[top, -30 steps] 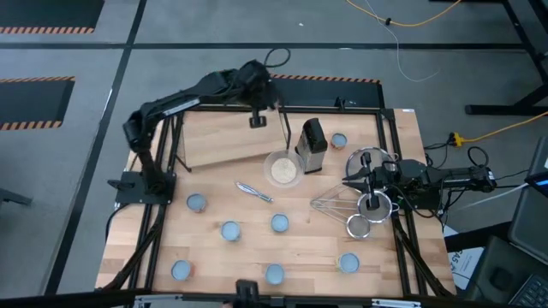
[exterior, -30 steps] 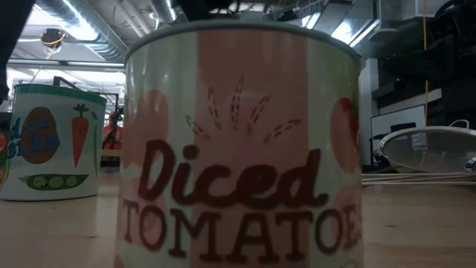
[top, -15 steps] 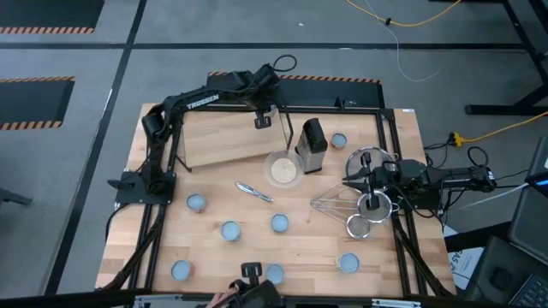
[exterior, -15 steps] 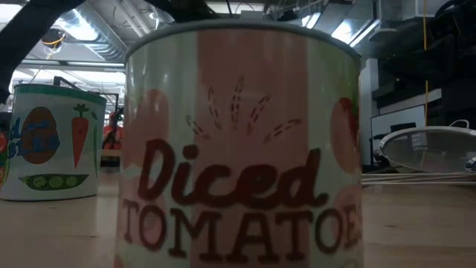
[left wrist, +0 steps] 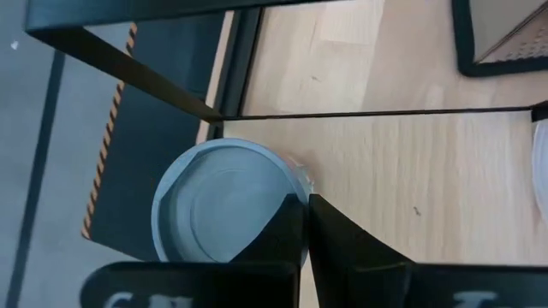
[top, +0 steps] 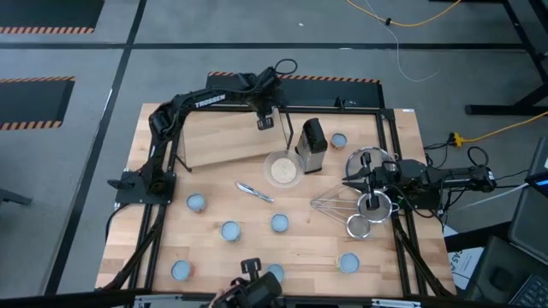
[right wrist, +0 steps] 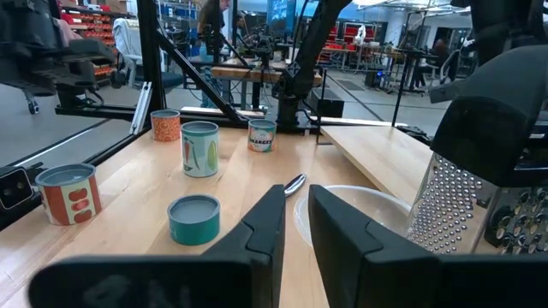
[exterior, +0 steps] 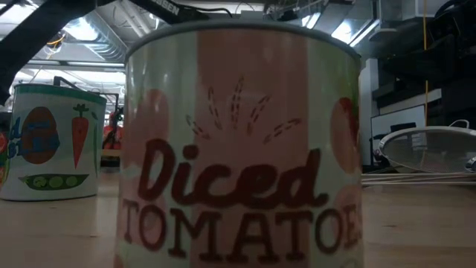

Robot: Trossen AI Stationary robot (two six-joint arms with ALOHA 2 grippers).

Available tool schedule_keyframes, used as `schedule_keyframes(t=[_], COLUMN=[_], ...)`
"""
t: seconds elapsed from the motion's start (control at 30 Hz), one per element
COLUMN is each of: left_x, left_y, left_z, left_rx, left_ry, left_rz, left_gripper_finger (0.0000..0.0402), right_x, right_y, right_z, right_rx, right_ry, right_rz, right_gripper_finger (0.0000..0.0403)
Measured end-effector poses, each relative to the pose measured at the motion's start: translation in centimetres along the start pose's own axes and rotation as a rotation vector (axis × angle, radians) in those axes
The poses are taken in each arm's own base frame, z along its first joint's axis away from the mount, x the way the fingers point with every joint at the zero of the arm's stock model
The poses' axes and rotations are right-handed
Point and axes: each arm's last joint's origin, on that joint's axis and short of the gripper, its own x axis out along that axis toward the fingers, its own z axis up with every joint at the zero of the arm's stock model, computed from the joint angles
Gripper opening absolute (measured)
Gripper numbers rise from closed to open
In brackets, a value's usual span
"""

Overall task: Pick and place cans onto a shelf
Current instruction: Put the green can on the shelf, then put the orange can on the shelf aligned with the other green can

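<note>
Shelf (top: 218, 141) lay long-ways across the back of the table, a bit slanted. Since a second before, the left arm had stretched out, so the left gripper (top: 264, 122) hung over the shelf's far right end. That looked like a can about to be picked up. Its fingers were pressed together, right beside one can (left wrist: 218, 210), which stood up with its round top facing up. The right gripper (top: 370, 203) waited by the strainers (top: 364, 224), fingers a little apart, holding nothing.
</note>
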Motion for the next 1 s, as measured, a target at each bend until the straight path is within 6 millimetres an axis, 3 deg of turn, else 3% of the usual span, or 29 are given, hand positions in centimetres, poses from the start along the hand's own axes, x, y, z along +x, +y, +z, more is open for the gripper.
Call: schedule_keyframes(t=[0.43,1.0], left_x=[0.01,0.03], left_y=[0.24,0.13], left_z=[-0.15,-0.12], left_rx=[-0.025,-0.022], left_ry=[0.006,0.006], left_rz=[0.001,0.001], left_gripper_finger=[0.0009,0.0066], right_x=[0.0,0.0], right_y=[0.0,0.0], right_z=[-0.01,0.0], right_rx=[0.0,0.0], right_ry=[0.0,0.0], right_rz=[0.0,0.0], right_gripper_finger=[0.0061,0.0061])
